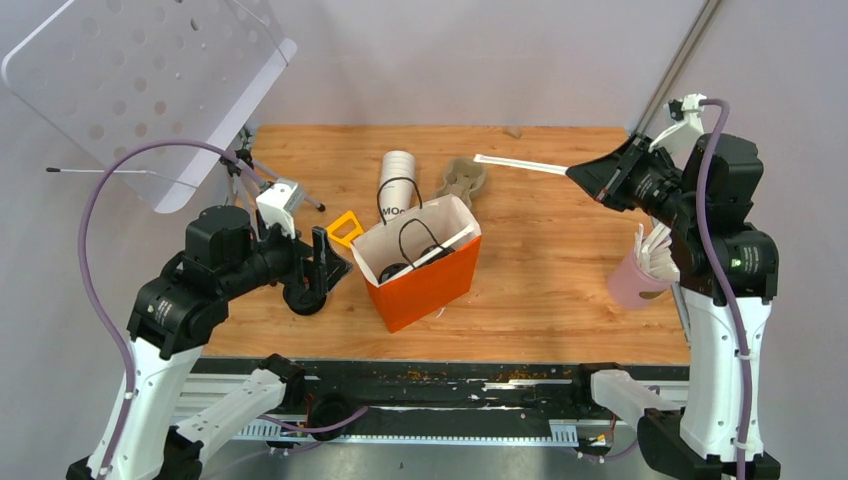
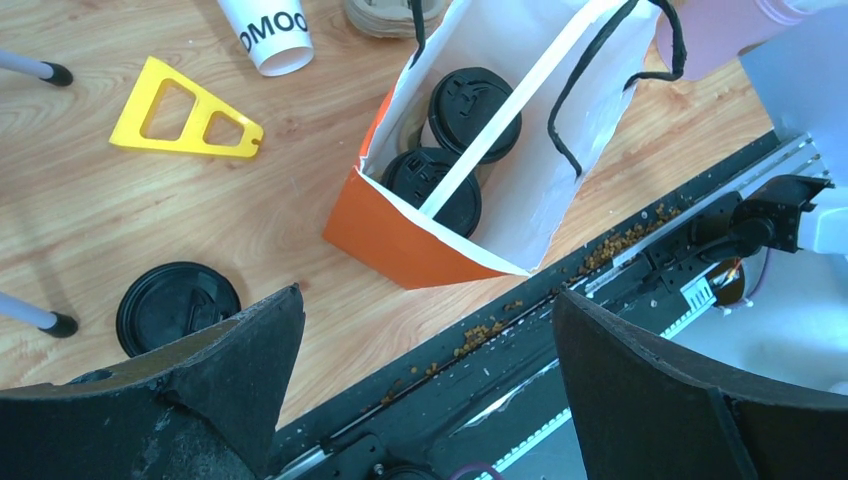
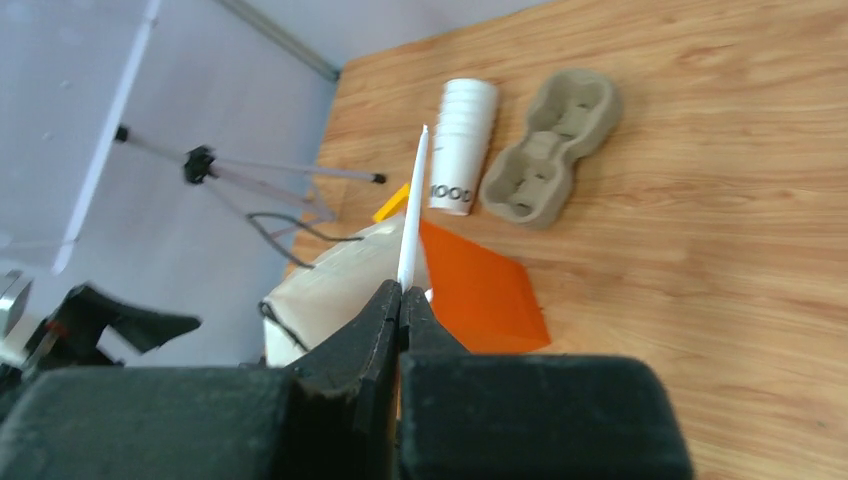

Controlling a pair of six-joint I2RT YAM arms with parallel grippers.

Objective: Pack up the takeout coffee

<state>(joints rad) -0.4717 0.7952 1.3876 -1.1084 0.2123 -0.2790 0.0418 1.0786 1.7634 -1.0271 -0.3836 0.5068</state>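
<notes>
Right fingers point(image 3: 370, 330) are pressed together on the near end of a white wrapped straw point(image 3: 412, 210), which sticks straight out from the right gripper point(image 3: 400, 295) and hangs in the air above the far right part of the wooden table point(image 1: 560, 260), its tip aimed toward the middle. Left fingers point(image 2: 250, 360) are spread wide with nothing between them; the left gripper point(image 2: 428, 300) hovers over the near edge of the table, just left of the orange paper bag point(image 2: 400, 245). That bag stands upright with its mouth open, and the takeout coffee point(image 2: 475, 110) sits inside it: two round black lids show side by side, the cup walls hidden by the bag, and a second white straw point(image 2: 500, 125) leans across them. A loose black lid point(image 2: 178, 305) lies flat on the wood beside the left fingers. Beyond the bag lie a yellow triangular piece point(image 2: 185, 118), a stack of lidless white cups point(image 3: 462, 140) on its side, and a cardboard cup carrier point(image 3: 550, 150) just beside that stack. A pink cup point(image 1: 632, 282) of straws stands at the right edge, by the right arm
</notes>
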